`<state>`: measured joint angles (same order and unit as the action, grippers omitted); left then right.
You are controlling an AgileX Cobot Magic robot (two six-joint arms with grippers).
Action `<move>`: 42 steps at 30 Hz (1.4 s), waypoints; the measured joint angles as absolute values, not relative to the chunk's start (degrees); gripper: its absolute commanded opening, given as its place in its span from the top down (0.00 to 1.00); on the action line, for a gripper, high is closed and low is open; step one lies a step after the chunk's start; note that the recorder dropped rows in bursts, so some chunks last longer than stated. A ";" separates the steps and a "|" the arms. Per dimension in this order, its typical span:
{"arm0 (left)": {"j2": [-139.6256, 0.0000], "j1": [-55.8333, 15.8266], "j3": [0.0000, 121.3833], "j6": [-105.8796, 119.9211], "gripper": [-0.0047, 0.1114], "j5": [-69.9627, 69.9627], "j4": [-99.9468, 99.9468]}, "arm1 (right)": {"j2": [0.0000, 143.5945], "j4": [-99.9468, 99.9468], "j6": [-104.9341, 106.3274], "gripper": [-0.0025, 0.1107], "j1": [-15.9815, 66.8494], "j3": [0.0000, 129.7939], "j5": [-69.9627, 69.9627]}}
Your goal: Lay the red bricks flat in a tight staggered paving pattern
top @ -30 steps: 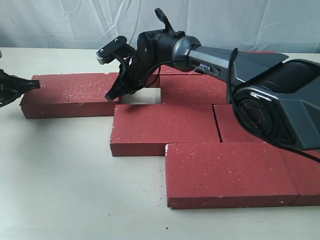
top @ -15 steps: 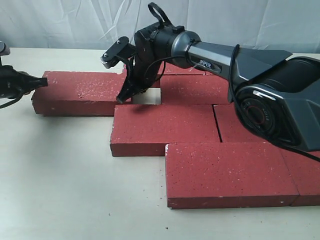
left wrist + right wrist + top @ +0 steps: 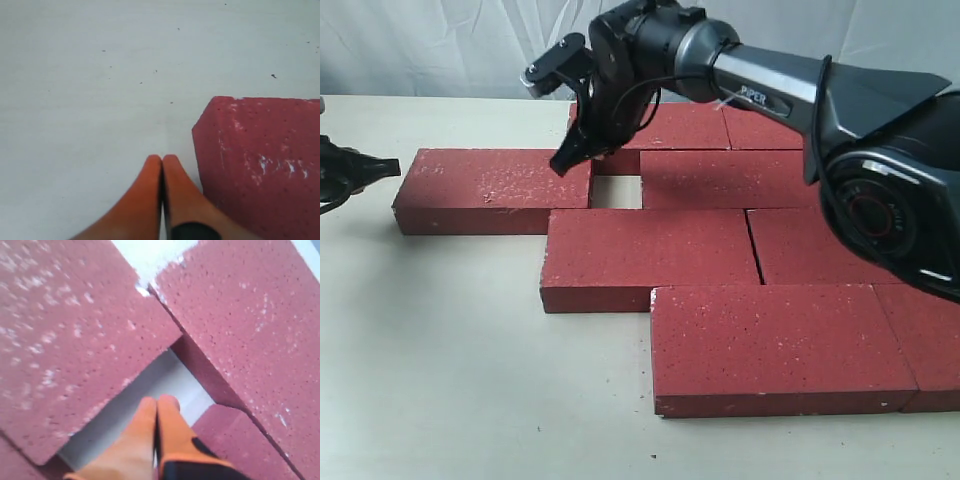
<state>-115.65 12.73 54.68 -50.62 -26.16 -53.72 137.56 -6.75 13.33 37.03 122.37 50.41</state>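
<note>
Several red bricks lie flat in staggered rows. The leftmost brick (image 3: 490, 188) (image 3: 265, 155) (image 3: 65, 330) stands a short gap (image 3: 616, 192) away from the second-row brick (image 3: 715, 178) (image 3: 250, 305). In front of them lie a middle brick (image 3: 645, 252) and a front brick (image 3: 775, 345). My right gripper (image 3: 565, 163) (image 3: 159, 401) is shut and empty, hovering over the leftmost brick's right end by that gap. The left gripper (image 3: 388, 167) (image 3: 162, 159), also shut and empty, points at that brick's left end, a small way off it.
More bricks fill the back row (image 3: 705, 125) and the right side (image 3: 800, 245). Bare white table (image 3: 450, 380) spreads to the left and front. A pale curtain (image 3: 440, 45) hangs behind.
The leftmost brick has slid to the right, narrowing the gap to the second row. My right gripper has risen off the gap. The left gripper pushed right, then drew back.
</note>
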 measured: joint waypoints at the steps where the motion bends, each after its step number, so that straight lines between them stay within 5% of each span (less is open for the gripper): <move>1: -115.65 12.98 54.68 -51.18 0.96 -25.88 -53.72 | 136.58 -4.35 15.07 0.99 37.15 122.37 50.52; 13: -115.93 11.51 54.68 -53.68 0.96 -26.53 -57.22 | 136.17 25.95 38.87 0.99 38.32 122.42 52.70; 42: -116.02 5.13 55.35 -55.20 0.96 -30.52 -59.90 | 133.75 11.00 28.26 0.99 34.07 122.32 59.73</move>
<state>-116.02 5.13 55.35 -55.20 -30.52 -59.90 133.75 11.00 28.26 34.07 122.32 59.73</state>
